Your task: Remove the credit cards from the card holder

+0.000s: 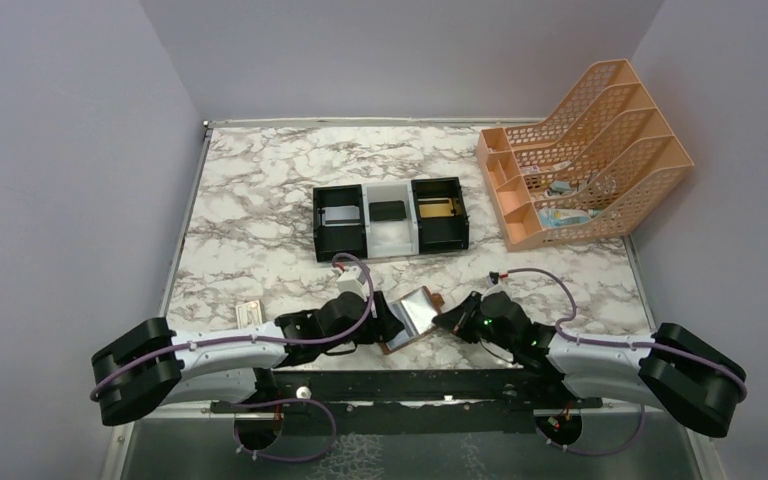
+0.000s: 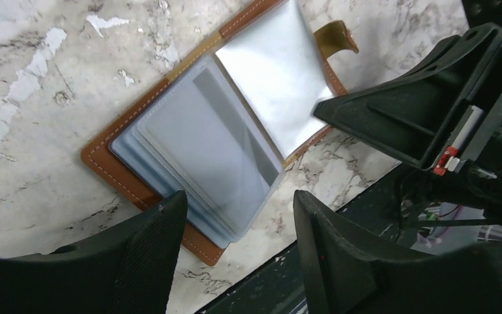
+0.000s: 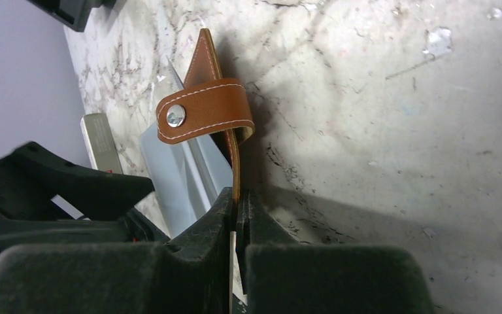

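Note:
The card holder (image 1: 416, 312) lies open on the marble near the front edge: brown leather with blue-grey sleeves (image 2: 199, 147). Its right flap stands up, and my right gripper (image 3: 236, 199) is shut on that flap's edge below the snap tab (image 3: 202, 111). My left gripper (image 2: 238, 219) hovers open over the holder's near corner, with nothing between its fingers (image 2: 150, 242). One tan credit card (image 1: 248, 313) lies on the table to the left. Grey (image 1: 341, 214), dark (image 1: 388, 210) and gold (image 1: 437, 207) cards lie in the tray. I cannot tell whether the sleeves hold cards.
A black-white-black three-compartment tray (image 1: 391, 240) stands mid-table. An orange mesh file organiser (image 1: 585, 155) fills the back right corner. A black mounting rail (image 1: 410, 385) runs along the near edge under both arms. Grey walls close in the left, right and back.

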`<state>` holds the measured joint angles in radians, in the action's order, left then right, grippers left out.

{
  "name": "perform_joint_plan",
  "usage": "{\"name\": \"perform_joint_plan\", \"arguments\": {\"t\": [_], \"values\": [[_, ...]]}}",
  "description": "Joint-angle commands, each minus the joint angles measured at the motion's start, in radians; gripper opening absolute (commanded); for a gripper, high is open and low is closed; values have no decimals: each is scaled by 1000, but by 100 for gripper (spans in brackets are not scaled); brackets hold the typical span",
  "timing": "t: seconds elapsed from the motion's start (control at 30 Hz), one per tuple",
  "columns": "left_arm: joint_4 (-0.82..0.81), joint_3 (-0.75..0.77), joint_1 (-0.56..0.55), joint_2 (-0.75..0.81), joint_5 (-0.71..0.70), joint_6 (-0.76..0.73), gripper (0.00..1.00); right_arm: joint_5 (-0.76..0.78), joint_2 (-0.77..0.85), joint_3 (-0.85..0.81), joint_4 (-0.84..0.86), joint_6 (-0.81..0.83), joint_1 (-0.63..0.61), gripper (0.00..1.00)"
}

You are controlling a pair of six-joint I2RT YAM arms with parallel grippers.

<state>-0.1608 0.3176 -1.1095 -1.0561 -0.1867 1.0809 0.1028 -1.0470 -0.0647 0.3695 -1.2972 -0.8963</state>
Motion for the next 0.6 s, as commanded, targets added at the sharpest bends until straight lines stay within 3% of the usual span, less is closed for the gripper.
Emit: {"name": "perform_joint_plan", "arguments": {"t": [0.0,0.13,0.57], "values": [[-52,17,-45,-51,-80,55,64,129,-31,-6,19,-97,-43,1],[-45,1,-80,-66,-165,130,64,156,-38,-12,-10,-115,-61,1],[-10,2,-98,27,-223,101,57,157,0,10,-41,-114,-67,1]]}}
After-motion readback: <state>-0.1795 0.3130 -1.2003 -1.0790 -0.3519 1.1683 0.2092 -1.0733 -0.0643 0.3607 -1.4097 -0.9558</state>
